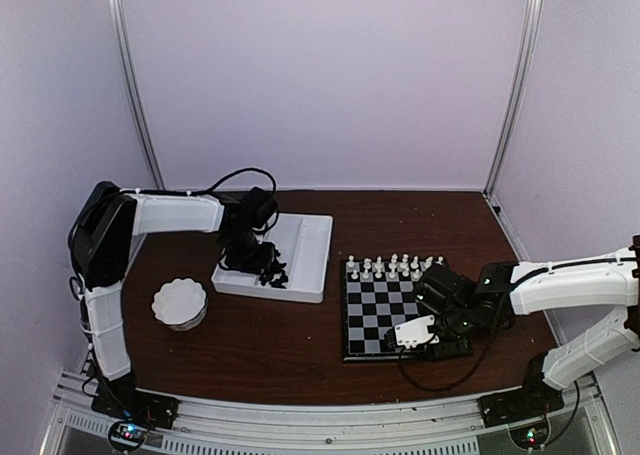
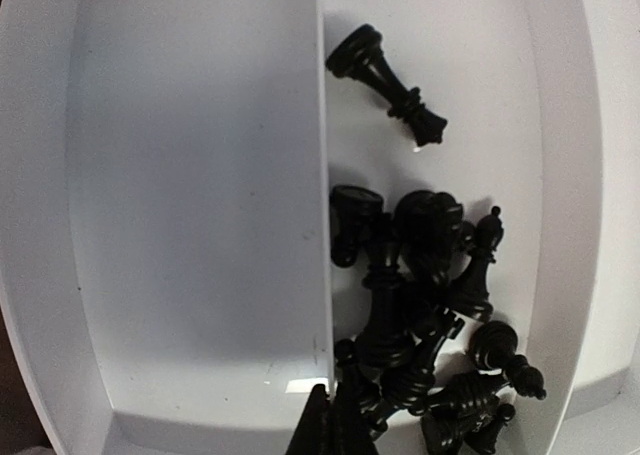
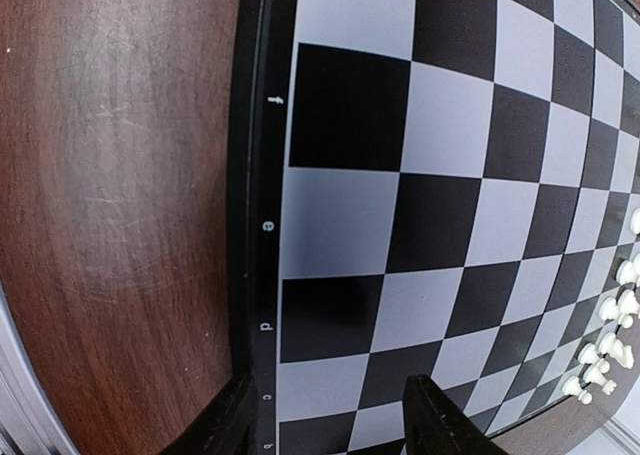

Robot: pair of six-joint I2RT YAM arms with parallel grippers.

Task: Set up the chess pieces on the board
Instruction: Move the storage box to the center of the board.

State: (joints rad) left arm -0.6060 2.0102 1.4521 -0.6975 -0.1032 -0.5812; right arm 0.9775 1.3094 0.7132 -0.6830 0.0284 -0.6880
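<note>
Dark wooden table [image 1: 300, 350] carries the board [image 1: 375, 315] on its right side, with white chessmen [image 1: 390, 267] lined along the board's far edge. Over the near rim the right gripper [image 3: 330, 395] hangs with jaws spread wide and nothing between them. In the white tray [image 1: 312, 237] the left gripper [image 2: 325, 423] is closed among the heaped black chessmen [image 2: 420, 305]; whether it pinches one is unclear.

Worktop [image 1: 260, 350]: tray [image 1: 310, 240] at rear left, bowl [image 1: 180, 303] before it and further left, board [image 1: 375, 325] to the tray's right. Along the board's far edge, standing chessmen [image 1: 390, 267]. In one tray compartment, heaped chessmen [image 2: 420, 305], with a single chessman [image 2: 385, 85] lying apart from the heap.
</note>
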